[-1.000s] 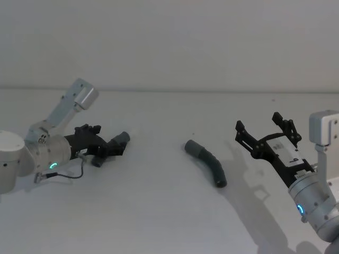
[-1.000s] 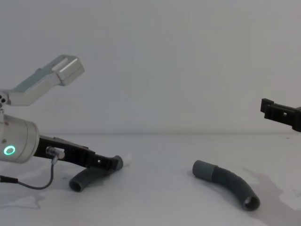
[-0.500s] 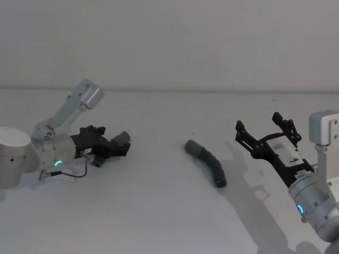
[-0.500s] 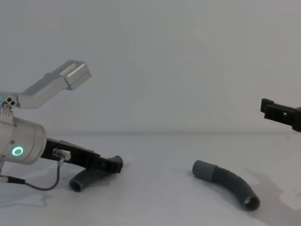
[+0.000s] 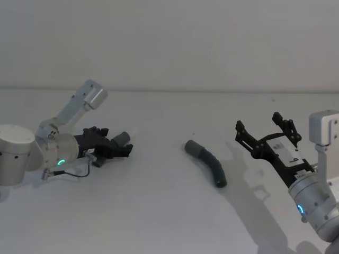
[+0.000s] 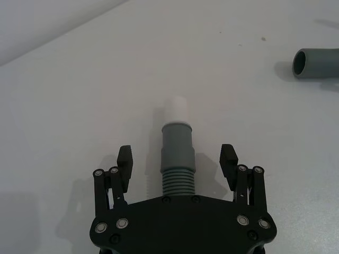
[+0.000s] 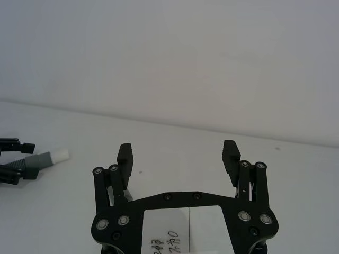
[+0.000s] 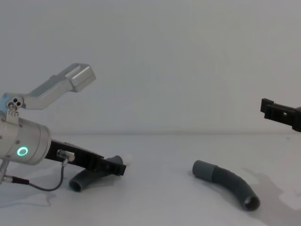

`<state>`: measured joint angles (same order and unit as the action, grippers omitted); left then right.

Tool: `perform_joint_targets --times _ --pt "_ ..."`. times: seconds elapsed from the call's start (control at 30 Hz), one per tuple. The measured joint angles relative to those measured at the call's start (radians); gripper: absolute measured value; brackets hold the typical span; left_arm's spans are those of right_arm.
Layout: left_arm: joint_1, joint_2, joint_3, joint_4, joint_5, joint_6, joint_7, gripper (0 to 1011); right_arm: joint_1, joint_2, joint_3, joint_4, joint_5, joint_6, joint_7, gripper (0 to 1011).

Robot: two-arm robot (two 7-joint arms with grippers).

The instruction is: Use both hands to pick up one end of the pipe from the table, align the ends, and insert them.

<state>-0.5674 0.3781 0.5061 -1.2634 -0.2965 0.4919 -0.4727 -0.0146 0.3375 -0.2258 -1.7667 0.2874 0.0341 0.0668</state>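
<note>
- Left tool (image 5: 115, 148) sits low at the left of the head view. Its fingers are spread and straddle the left hose piece (image 6: 177, 177). The wrist view shows a gap on each side, so nothing is gripped yet.
- Left hose piece lies on the worktop (image 5: 159, 211). The front end of its grey cuff (image 6: 177, 143) and the white tip (image 6: 176, 109) stick out past the fingertips, pointing toward frame centre in the head view.
- Step in hand, as I judge it: close on this piece. Best to clamp on the cuff, as lined up now, leaving the tip free for insertion.
- Centre the hose between the fingers before closing. An off-centre squeeze would likely roll the curved piece.
- Go low enough to catch the hose without scraping fingertips on the worktop.
- Right tool (image 5: 258, 123) hangs above the worktop at the right of the head view, fingers wide apart, holding nothing.
- Right hose piece (image 5: 208, 160) lies at centre, well apart from both tools, with its cuff (image 5: 192, 147) toward the left piece. The right tool needs to come down behind that cuff.
</note>
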Motion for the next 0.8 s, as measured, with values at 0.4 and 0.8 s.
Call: perform_joint_targets --times 0.4,0.8 --pt "-0.01 -0.005 0.01 0.012 0.003 0.012 -0.004 963 0.0 0.0 0.0 0.0 0.0 0.0 0.0 1000" --pt "-0.013 -0.006 0.012 0.016 0.004 0.015 -0.005 652 0.0 0.0 0.0 0.0 0.0 0.0 0.0 1000"
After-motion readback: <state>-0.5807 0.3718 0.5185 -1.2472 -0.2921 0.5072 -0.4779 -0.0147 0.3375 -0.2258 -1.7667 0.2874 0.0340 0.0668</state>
